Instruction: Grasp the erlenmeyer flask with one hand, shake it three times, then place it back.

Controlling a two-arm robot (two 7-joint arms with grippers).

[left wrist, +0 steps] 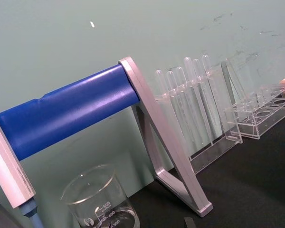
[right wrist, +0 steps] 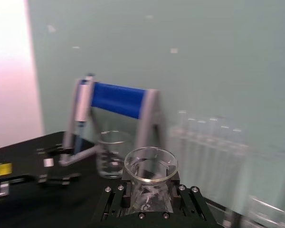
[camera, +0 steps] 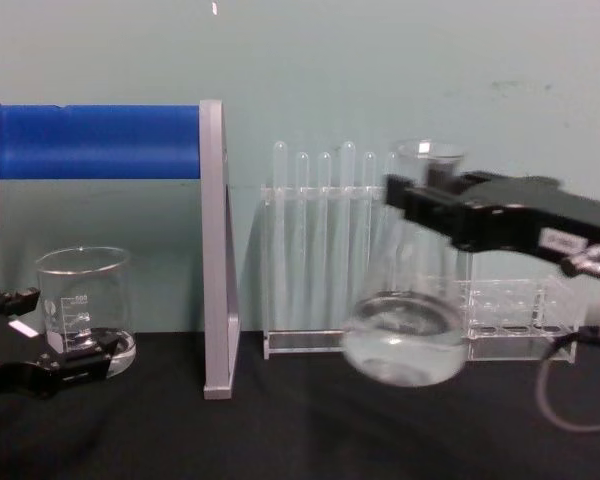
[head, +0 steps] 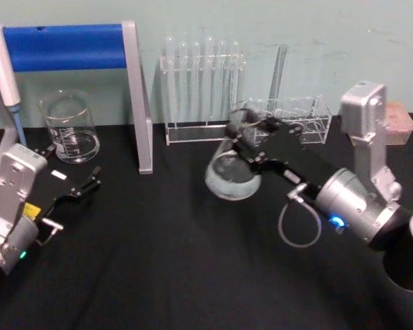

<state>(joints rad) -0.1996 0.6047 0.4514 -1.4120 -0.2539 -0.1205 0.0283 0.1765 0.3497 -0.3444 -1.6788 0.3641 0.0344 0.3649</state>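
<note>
Black counter (head: 165, 268) stretching before you; your right end effector (head: 244, 135) pinching tilted erlenmeyer flask (head: 230, 177) at neck; your left end effector (head: 74, 202) resting spread near beaker (head: 70, 127).

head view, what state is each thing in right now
erlenmeyer flask: gripped at the neck, tipped a little, mouth uncovered
right pincer: shut on the flask's neck
left pincer: open, holding nothing, low over the table at its left
beaker: upright on the table, nothing touching it
test tubes: standing upright in their rack
</note>
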